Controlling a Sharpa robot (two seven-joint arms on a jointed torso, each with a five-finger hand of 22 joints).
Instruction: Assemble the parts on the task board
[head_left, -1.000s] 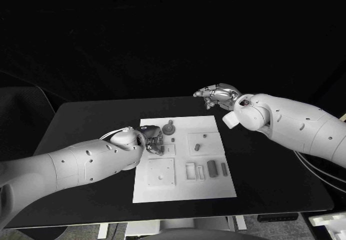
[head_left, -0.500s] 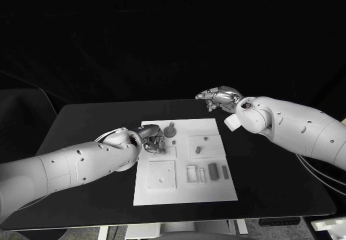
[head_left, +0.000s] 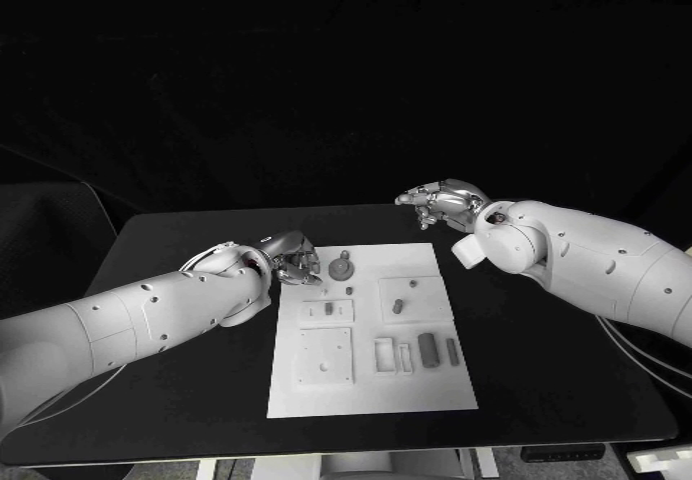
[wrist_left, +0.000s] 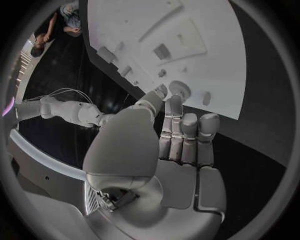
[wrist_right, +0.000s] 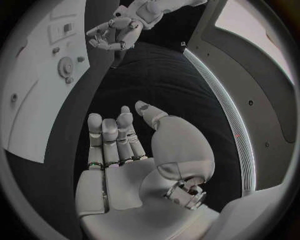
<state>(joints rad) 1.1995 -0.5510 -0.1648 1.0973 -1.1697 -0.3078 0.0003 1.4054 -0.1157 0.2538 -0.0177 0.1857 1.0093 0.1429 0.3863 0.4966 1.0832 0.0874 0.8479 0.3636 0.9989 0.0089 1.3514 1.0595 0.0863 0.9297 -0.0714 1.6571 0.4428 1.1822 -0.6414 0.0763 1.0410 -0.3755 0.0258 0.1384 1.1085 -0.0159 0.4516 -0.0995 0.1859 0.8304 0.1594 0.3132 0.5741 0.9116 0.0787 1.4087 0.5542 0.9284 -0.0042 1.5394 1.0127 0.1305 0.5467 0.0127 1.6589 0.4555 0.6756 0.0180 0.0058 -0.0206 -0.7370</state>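
Both empty: the left hand (head_left: 289, 262) half-curled beside the white board (head_left: 371, 400), the right hand (head_left: 440, 203) half-curled beyond it.

Inspector: Head camera position?

Assessor: High on the robot, looking down and forward over the table (head_left: 173, 400). It stands far enough back to take in the entire task board (head_left: 368, 390) and both arms.

Inspector: Left wrist camera?

Assessor: Behind the left hand (wrist_left: 169, 155), very near it, facing along the fingers towards the task board (wrist_left: 212, 60).

Inspector: Right wrist camera?

Assessor: Behind the right hand (wrist_right: 134, 160), equally near, facing across the table (wrist_right: 150, 75).

Inspector: Shared ground?

Assessor: All three views take in the task board (wrist_right: 28, 100). The right wrist view also catches the left hand (wrist_right: 115, 32).
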